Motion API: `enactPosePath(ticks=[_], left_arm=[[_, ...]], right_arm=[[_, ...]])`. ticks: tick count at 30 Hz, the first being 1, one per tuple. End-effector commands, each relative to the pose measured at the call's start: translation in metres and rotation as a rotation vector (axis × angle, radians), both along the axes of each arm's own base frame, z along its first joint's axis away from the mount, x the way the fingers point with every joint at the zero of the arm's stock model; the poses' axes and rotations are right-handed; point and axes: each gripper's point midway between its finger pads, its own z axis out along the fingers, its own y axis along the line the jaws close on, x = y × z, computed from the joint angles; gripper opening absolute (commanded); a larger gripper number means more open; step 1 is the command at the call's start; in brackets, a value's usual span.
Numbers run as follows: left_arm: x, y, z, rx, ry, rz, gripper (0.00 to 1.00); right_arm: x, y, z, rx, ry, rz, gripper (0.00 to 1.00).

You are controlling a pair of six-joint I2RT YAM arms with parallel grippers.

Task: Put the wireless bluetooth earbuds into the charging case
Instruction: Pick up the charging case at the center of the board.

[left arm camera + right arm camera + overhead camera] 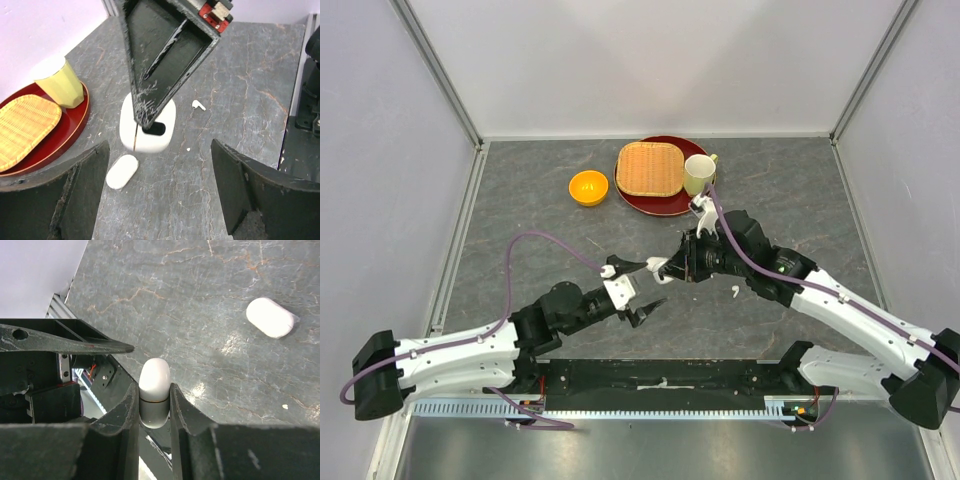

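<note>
the right gripper (153, 392) has its two fingers pressed against the sides of the white charging case (154, 377). the case's rounded end pokes out past the fingertips, and a thin gold seam runs around it. in the left wrist view the same case sits under one of the right gripper's black fingers, with a dark socket showing in its top face. its underside does not touch the grey stone-patterned table (520, 200). the left gripper (654, 282) faces the right one near the middle of the table, its jaws spread wide with nothing between them. its two fingers frame the case from a little way back, and neither touches it. one earbud (199, 105), small, white and short-stemmed, lies loose on the table just beyond the case, apart from both grippers. from above it shows beside the right arm's forearm, on the near side. no other earbud can be made out. a white oval piece (122, 171) lies flat on the table close to the case on the left gripper's side, not touching it. the right wrist view shows it alone on the bare stone. a tiny white fleck (188, 149) sits on the table near the case. toward the far edge, a red plate (672, 205) carries a square woven tray (650, 168) and a cream cup (698, 174) standing upright beside the tray. an orange bowl (588, 187) stands on the table just left of the plate, well away from the grippers.
</note>
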Motion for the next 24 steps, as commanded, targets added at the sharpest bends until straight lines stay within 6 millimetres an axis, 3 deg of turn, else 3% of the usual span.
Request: enactPosePath(ticks=[1, 6, 9, 11, 13, 14, 15, 17, 18, 20, 21, 23, 24], left_arm=[[0.008, 0.012, 0.021, -0.150, 0.059, 0.095, 0.88], [0.014, 0.025, 0.026, -0.227, 0.123, 0.163, 0.90], [0.016, 0.030, 0.027, -0.309, 0.249, 0.182, 0.96], [0.027, 0.042, 0.031, -0.378, 0.312, 0.210, 0.97], [0.025, 0.043, 0.032, -0.466, 0.444, 0.152, 0.99], [0.040, 0.056, 0.040, -0.526, 0.450, 0.173, 0.99], [0.034, 0.055, 0.039, -0.566, 0.540, 0.119, 0.99], [0.050, 0.069, 0.045, -0.641, 0.575, 0.138, 0.99], [0.039, 0.063, 0.046, -0.639, 0.632, 0.052, 0.99], [0.039, 0.060, 0.052, -0.638, 0.679, -0.014, 0.99], [0.033, 0.049, 0.052, -0.611, 0.767, -0.096, 0.99], [0.026, 0.039, 0.057, -0.592, 0.816, -0.194, 0.99], [0.018, 0.034, 0.069, -0.627, 0.813, -0.301, 0.99]], right_arm=[[0.021, -0.008, 0.033, 0.073, -0.084, -0.116, 0.00], [0.040, -0.031, 0.045, 0.099, -0.113, -0.213, 0.00], [0.046, -0.039, 0.046, 0.117, -0.110, -0.223, 0.00], [0.046, -0.040, 0.048, 0.135, -0.116, -0.216, 0.00], [0.044, -0.040, 0.049, 0.146, -0.117, -0.200, 0.00], [0.044, -0.039, 0.055, 0.166, -0.130, -0.197, 0.00], [0.042, -0.039, 0.056, 0.175, -0.132, -0.188, 0.00], [0.040, -0.037, 0.060, 0.199, -0.144, -0.173, 0.00], [0.038, -0.036, 0.062, 0.211, -0.150, -0.159, 0.00], [0.031, -0.030, 0.069, 0.253, -0.158, -0.112, 0.00], [0.027, -0.028, 0.069, 0.268, -0.158, -0.091, 0.00], [0.018, -0.021, 0.084, 0.337, -0.191, -0.023, 0.00], [0.016, -0.019, 0.081, 0.354, -0.174, -0.014, 0.00]])
